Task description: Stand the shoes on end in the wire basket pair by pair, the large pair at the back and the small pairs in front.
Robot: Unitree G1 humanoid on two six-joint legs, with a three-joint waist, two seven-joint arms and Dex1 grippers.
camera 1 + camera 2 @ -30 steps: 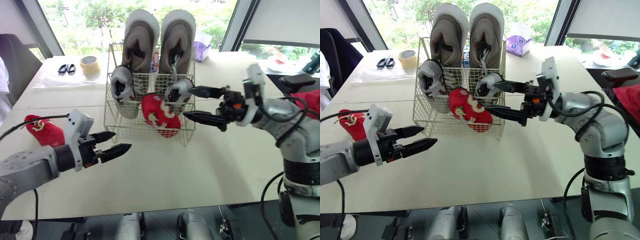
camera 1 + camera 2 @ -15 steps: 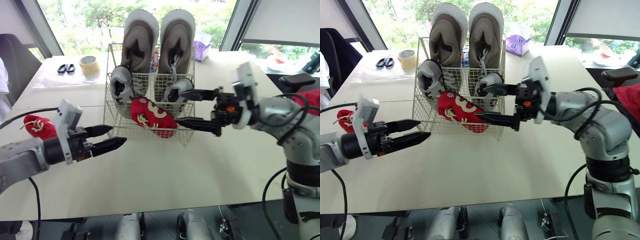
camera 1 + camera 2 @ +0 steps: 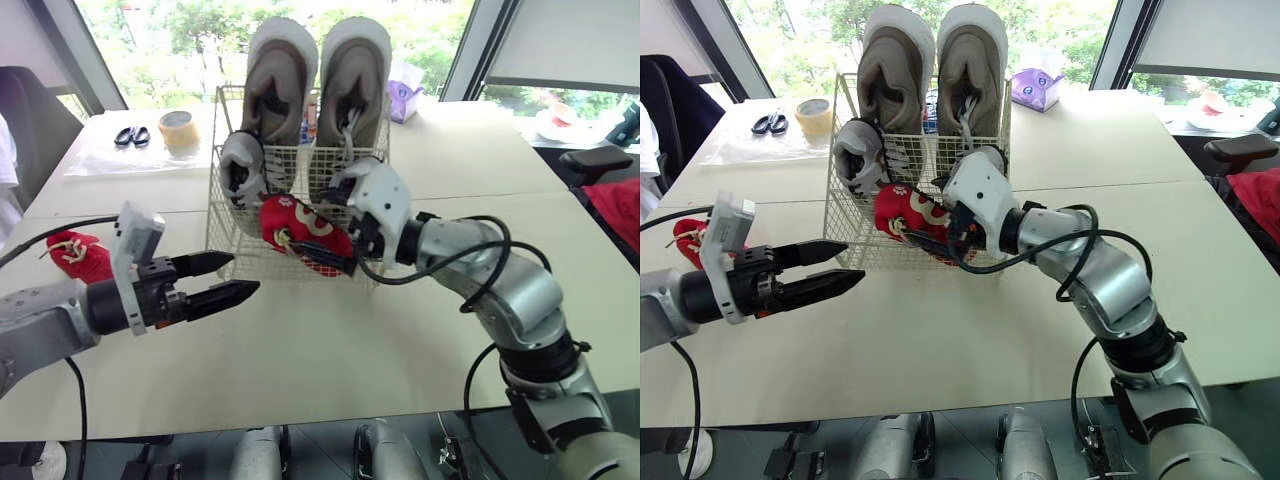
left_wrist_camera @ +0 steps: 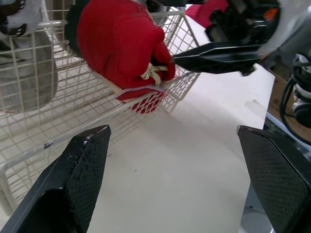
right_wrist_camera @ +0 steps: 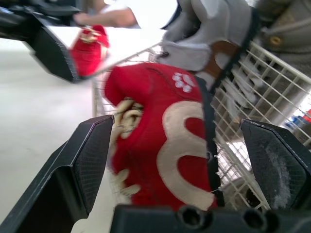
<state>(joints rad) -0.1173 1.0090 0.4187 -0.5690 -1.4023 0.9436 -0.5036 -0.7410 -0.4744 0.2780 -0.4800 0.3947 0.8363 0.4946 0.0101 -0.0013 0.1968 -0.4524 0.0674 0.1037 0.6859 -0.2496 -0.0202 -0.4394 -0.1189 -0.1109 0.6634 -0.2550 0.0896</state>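
Red small shoe (image 3: 300,232) sits tilted at the front of the wire basket (image 3: 226,252), leaning on its front rim. Behind it you've got the small grey pair (image 3: 242,165), then the large grey pair (image 3: 352,80) on end at the back. R gripper (image 5: 176,121): head views show its fingers at the red shoe. R wrist view shows them spread open w/ the shoe between; contact unclear. L gripper (image 3: 243,273) hovers open over the tabletop (image 3: 330,350) off the basket's front-left corner. Second red shoe (image 3: 85,255) lies nr the tabletop's left edge.
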